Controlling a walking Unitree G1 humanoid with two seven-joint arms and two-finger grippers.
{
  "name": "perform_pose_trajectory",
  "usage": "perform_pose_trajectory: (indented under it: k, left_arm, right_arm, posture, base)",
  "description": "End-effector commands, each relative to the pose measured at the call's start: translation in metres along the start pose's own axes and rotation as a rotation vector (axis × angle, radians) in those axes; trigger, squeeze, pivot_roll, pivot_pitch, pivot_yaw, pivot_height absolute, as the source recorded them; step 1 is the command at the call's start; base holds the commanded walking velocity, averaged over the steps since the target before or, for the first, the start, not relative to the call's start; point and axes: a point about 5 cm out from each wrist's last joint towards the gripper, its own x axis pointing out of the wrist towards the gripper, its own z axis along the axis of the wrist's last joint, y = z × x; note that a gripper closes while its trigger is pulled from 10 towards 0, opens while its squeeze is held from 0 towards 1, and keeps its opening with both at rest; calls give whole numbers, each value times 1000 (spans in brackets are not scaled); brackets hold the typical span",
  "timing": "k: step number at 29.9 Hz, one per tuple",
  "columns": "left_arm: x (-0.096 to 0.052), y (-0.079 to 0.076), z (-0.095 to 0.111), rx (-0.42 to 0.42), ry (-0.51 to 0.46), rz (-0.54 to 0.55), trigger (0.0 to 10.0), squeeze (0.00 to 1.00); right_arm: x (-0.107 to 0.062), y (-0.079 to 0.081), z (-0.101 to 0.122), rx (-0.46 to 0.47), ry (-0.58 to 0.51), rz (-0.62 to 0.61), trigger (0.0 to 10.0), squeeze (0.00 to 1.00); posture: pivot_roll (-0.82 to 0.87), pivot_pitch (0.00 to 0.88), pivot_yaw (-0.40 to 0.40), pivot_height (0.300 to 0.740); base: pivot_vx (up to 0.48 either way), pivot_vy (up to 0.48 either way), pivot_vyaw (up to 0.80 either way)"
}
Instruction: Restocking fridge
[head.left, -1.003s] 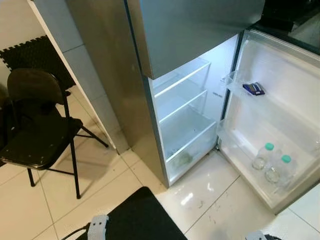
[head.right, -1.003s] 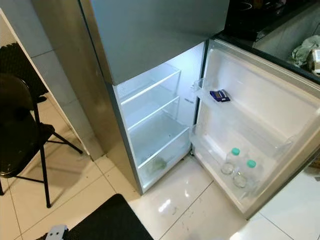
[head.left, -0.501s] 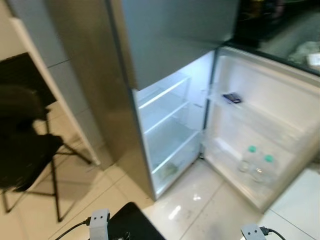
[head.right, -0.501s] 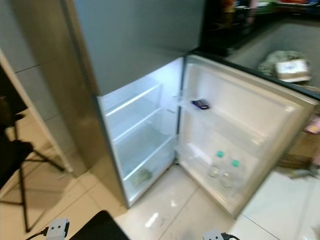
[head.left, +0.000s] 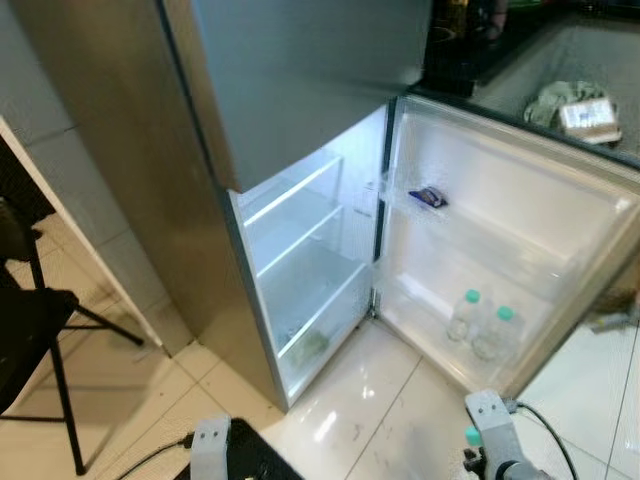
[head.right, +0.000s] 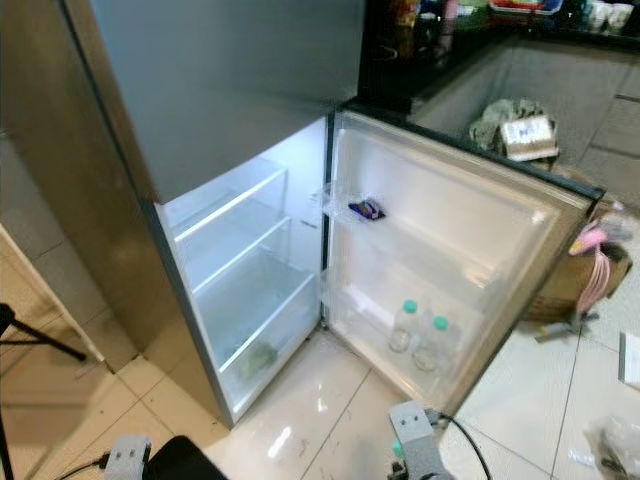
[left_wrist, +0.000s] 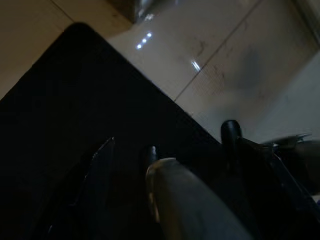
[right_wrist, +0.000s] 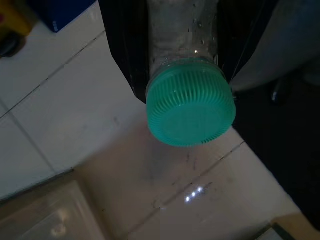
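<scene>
- Bottle (right_wrist: 189, 75) you were restocking sat in the right gripper (right_wrist: 182, 47): clear plastic, ribbed green screw cap facing the wrist camera, both black fingers (right_wrist: 125, 45) pressed against the neck just behind the cap.
- Right arm was low in front of the robot, near the foot of the open fridge door (head.left: 520, 200); a speck of green cap showed beside its wrist in the head views.
- Handling, my read: droplets inside the wall suggested water in it, so expect moderate weight. Thin plastic will flex if squeezed on the body, and a smooth, possibly damp surface could slip.
- The neck under the cap collar looked like the stiffest place to hold, and you were already there. A long body hanging off a neck grip may swing, so move slowly.
- Target, as I judged it: the lower door shelf (head.left: 440, 335), where two matching green-capped bottles (head.left: 478, 320) stood side by side with room next to them.
- A small dark blue packet (head.left: 427, 197) lay on the upper door shelf; any print on it was too small to read.
- No label or brand was legible on the held bottle.
- Left gripper (left_wrist: 187, 145) hung over a black mat (left_wrist: 65, 115) on the tiled floor; fingers apart, nothing between them.
</scene>
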Motion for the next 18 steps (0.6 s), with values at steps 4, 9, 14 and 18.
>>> perform_pose_trajectory:
  k: [4,9,14,18]
  left_arm:
    - [3,-6,2,6,-7,-6,10000,0]
    - [3,-8,0,13,0,-7,10000,0]
    - [3,-9,-1,27,7,-11,10000,0]
    - [4,-11,1,38,5,-13,10000,0]
  right_arm:
    - [-4,2,-21,-1,75,5,10000,0]
    - [-5,2,-26,-6,87,6,10000,0]
    - [-5,2,-21,-10,53,18,10000,0]
    - [-4,1,-17,-14,42,16,10000,0]
  posture:
    - [-80,0,4,740]
    - [-84,0,7,740]
    - [-87,0,9,740]
    - [-87,0,10,740]
  base:
    - [0,0,-800]
    - [0,0,-800]
    - [0,0,-783]
    - [0,0,-755]
